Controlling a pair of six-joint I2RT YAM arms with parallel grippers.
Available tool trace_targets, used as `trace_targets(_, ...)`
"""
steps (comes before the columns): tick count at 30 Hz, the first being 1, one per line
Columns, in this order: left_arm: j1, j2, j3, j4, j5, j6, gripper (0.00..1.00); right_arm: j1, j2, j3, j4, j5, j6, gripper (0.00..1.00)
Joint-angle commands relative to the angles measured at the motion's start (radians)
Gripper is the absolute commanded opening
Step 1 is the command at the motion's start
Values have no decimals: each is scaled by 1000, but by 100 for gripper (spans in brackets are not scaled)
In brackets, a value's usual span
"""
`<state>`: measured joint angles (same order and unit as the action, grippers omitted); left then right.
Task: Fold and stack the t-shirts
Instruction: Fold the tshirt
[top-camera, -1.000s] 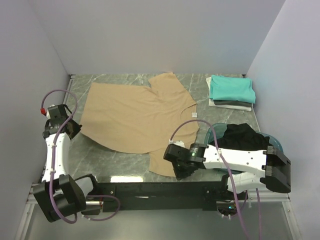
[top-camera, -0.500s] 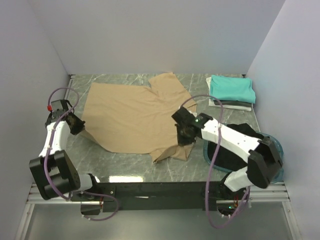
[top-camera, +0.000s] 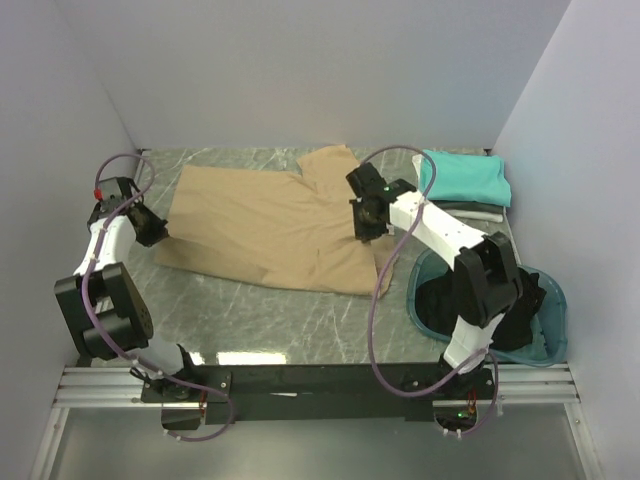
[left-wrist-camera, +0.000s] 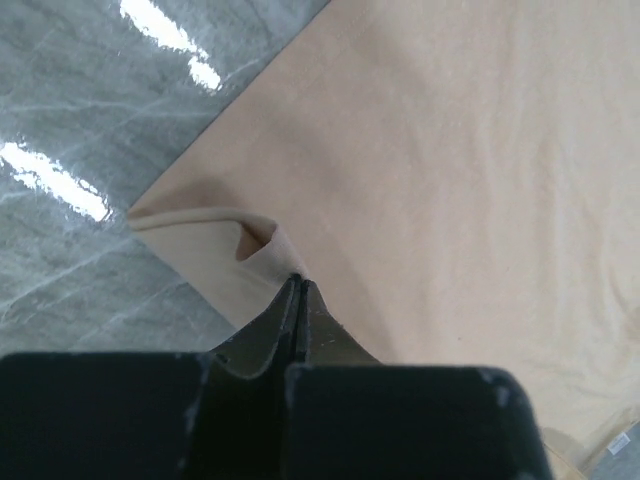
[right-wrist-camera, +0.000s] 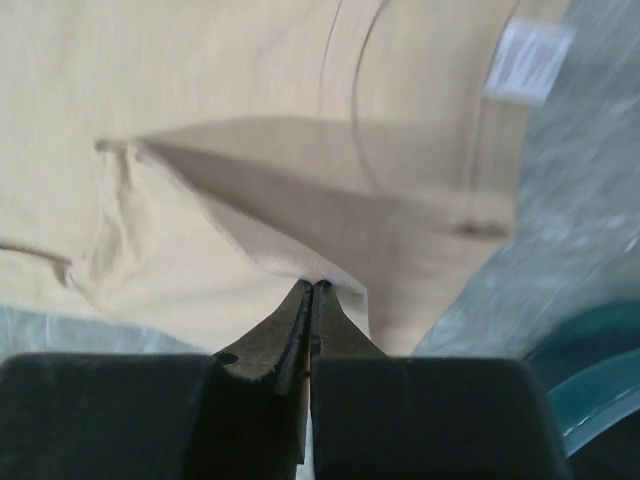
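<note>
Found tan t-shirt of soft matte knit spread mostly flat on the glossy grey marbled counter, one layer lifted into a shadowed fold at its right, with a small white neck label showing by the collar. Recorded left jaws pinched fully shut on a puckered corner at the shirt's left edge, and right jaws likewise fully shut on the raised fold. Noted folded shirts stacked at the far right, teal uppermost, and black cloth heaped in a round teal plastic basin.
</note>
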<state>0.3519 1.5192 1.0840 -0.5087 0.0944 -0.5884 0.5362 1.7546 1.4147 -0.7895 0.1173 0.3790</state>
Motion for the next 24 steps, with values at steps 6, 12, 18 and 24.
trace_targets(6, -2, 68, 116, 52, 21, -2, 1, -76, 126, 269, -43, 90, -92, 0)
trace_targets(12, -2, 73, 128, 75, 19, -2, 1, -104, 198, 409, -85, 133, -129, 0)
trace_targets(18, -1, 104, 140, 104, 33, -4, 1, -124, 259, 500, -106, 147, -160, 0)
trace_targets(24, -2, 174, 178, 121, 47, 4, 1, -125, 299, 532, -111, 150, -175, 0)
